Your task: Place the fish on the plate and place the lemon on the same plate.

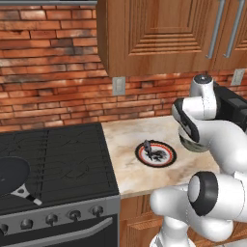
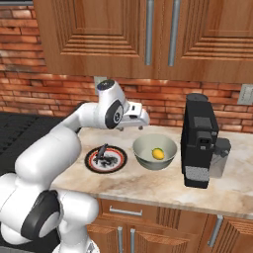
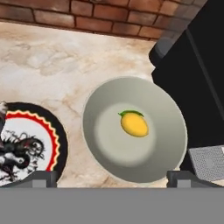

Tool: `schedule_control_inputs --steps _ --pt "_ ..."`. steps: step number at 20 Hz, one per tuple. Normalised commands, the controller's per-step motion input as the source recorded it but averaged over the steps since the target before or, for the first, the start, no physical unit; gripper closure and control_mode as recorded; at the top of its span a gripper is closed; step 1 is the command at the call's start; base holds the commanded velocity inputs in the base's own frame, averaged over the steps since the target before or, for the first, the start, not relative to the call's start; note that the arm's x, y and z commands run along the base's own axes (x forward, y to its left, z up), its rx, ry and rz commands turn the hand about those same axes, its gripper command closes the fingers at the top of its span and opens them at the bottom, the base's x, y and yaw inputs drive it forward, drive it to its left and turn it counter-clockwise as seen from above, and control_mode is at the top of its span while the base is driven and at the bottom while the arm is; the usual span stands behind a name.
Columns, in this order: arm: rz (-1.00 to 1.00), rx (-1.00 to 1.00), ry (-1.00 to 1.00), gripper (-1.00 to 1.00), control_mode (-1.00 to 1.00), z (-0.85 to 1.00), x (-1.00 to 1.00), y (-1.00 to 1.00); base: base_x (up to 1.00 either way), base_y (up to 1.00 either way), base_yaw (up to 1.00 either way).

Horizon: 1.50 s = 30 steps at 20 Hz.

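Our claw (image 3: pixel 112 180) hangs above the desk (image 2: pixel 163 185) with its two fingertips (image 3: pixel 43 178) spread wide apart and nothing between them. Directly below it we see a grey bowl (image 3: pixel 135 164) with the lemon (image 3: pixel 134 124) lying in its middle (a small green tip shows at one end). Just beside the bowl, toward the stove (image 1: pixel 53 159), sits the plate (image 2: pixel 91 163) with its red-orange band and black rim; the fish (image 2: pixel 102 154) lies on it, dark against the white centre. On the bowl's other side we find a black coffee machine (image 2: pixel 198 141), close to it. A black frying pan (image 1: pixel 12 176) rests on the stove, well apart from the plate.
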Motion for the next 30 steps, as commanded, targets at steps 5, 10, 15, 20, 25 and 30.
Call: schedule_control_inputs --steps 5,10,15,20,25,30 --pt "0.00 0.07 0.03 -1.00 -1.00 0.03 -0.11 -0.58 0.00 0.00 0.00" --pt "0.00 0.09 0.03 -1.00 -1.00 0.01 -0.04 -0.20 0.00 0.00 0.00" --pt "0.00 0.11 0.00 -1.00 -1.00 0.00 0.00 0.00 0.00 0.00 0.00" --pt "0.00 0.09 0.01 -1.00 -1.00 -0.10 0.00 0.00 0.00 0.00 0.00" --pt "0.00 0.02 0.11 -1.00 -1.00 -0.54 0.15 0.00 0.00 0.00 0.00" --pt "0.00 0.00 0.07 -1.00 -1.00 -0.75 0.29 0.00 0.00 0.00 0.00"
